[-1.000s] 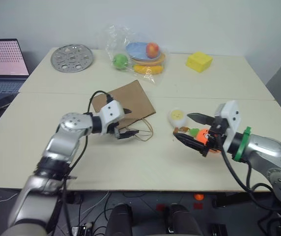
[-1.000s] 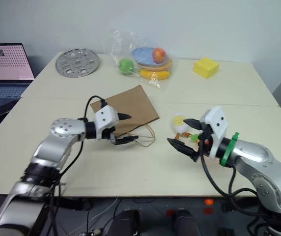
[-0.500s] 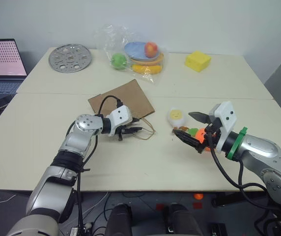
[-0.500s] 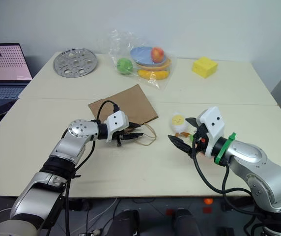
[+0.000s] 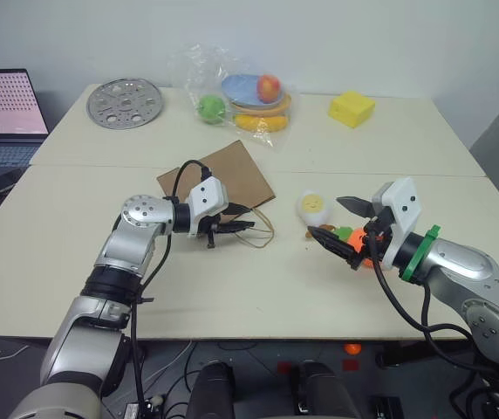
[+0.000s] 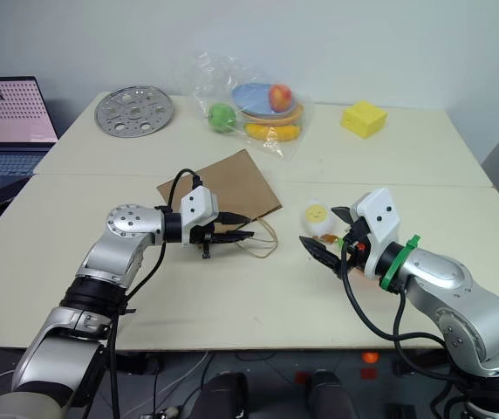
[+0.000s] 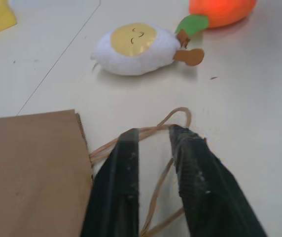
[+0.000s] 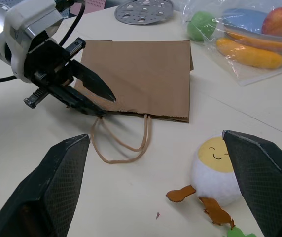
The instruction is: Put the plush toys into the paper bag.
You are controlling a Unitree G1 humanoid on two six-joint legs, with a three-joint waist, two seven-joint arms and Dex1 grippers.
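The brown paper bag lies flat on the table with its loop handles toward me. My left gripper sits low at the bag's handle edge. Its fingers are open by a narrow gap, and a handle strand runs between and under them. The white-yellow egg plush lies just right of the handles. The orange carrot plush lies beside it, under my right gripper. That gripper is wide open and faces the egg, holding nothing.
A clear plastic bag of fruit, a yellow block and a perforated metal disc stand along the table's far side. A laptop sits at the far left. The table's front edge runs just below both arms.
My left gripper's jaws have narrowed from wide open to a small gap over the handles. The left arm reached right, then drew slightly back. The right gripper has not moved.
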